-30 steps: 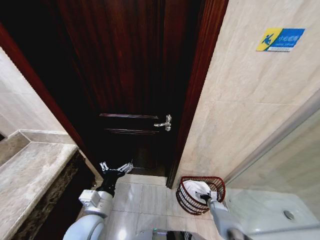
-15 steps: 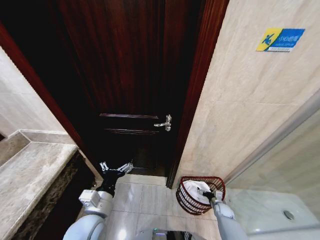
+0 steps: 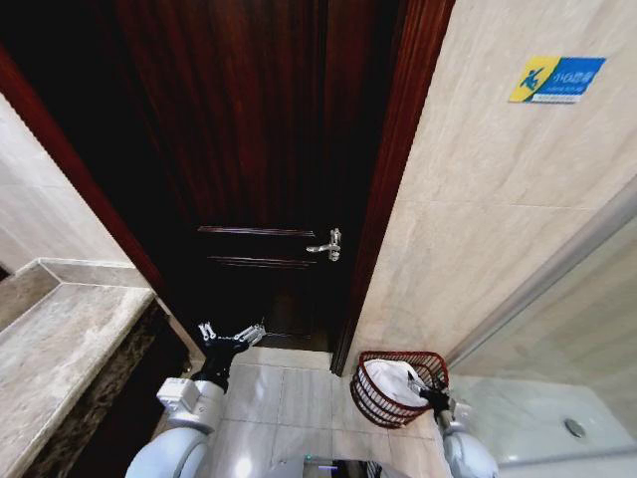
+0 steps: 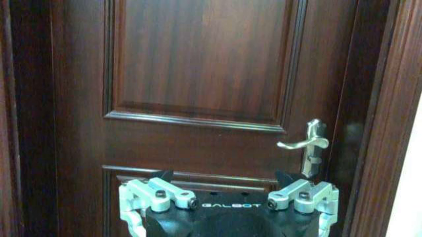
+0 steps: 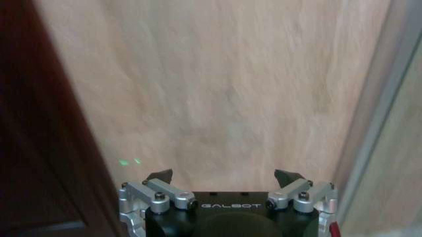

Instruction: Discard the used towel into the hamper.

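Observation:
The hamper [image 3: 373, 400], a small dark reddish-brown wire basket, stands on the tiled floor by the door frame, against the beige wall. A white towel [image 3: 391, 380] lies inside it. My right gripper [image 3: 436, 396] hovers at the hamper's right rim, apart from the towel. In the right wrist view that gripper [image 5: 223, 177] is open with nothing between its fingers and faces the beige wall. My left gripper [image 3: 231, 337] is held up on the left in front of the dark door. It is open and empty [image 4: 226, 177].
A dark wooden door [image 3: 259, 149] with a silver handle [image 3: 326, 244] fills the middle. A marble counter [image 3: 60, 349] runs along the left. A glass shower panel [image 3: 567, 329] closes the right side. Light floor tiles [image 3: 289, 398] lie between my arms.
My right gripper has drawn back from over the towel to the hamper's right rim, and the arm has risen. The towel stays in the hamper. The left arm is still.

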Available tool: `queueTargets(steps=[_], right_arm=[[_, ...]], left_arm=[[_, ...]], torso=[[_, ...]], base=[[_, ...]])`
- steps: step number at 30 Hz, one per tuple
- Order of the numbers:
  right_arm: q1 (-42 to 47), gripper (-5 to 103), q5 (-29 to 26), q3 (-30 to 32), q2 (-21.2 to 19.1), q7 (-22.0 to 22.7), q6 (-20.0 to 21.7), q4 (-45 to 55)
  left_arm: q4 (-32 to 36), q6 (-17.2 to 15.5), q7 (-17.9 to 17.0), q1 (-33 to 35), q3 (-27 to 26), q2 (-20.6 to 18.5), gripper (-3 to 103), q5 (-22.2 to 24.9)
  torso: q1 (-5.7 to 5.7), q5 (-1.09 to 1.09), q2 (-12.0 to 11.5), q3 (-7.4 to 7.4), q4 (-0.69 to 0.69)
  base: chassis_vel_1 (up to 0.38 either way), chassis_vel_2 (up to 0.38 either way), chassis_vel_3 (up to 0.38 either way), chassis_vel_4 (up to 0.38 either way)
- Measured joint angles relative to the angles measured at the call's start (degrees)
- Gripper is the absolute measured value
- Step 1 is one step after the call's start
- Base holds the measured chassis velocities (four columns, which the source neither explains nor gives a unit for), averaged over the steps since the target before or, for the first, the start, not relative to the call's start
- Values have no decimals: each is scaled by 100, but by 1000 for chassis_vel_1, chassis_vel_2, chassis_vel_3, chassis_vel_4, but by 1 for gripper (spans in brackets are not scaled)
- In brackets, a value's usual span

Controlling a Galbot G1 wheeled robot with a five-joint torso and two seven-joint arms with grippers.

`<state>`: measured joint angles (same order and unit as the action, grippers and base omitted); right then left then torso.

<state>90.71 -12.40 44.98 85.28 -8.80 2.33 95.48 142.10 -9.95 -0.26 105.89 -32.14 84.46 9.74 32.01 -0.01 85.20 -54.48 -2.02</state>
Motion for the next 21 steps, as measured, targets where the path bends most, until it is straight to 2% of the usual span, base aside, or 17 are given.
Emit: queueTargets(steps=[7,11,15,21], right_arm=[[667,100,64,-150,260,-85,-239,1076],[1160,100,-2,-185,408,-49,-530,1769],[1420,100,-47,-245,537,41,-808,2158],[1663,100,-70,-283,646,52,-968,2667]], left_arm=[[0,0,0,0,1,0,100,0],[0,0,0,0,1,0,100,0],[0,0,0,0,1,0,100,0],[0,0,0,0,1,0,100,0]], torso=[[0,1,0,0,0],[0,0,0,0,1],[0,0,0,0,1],[0,0,0,0,0]], base=[[0,0,0,0],[0,0,0,0],[0,0,0,0],[0,0,0,0]])
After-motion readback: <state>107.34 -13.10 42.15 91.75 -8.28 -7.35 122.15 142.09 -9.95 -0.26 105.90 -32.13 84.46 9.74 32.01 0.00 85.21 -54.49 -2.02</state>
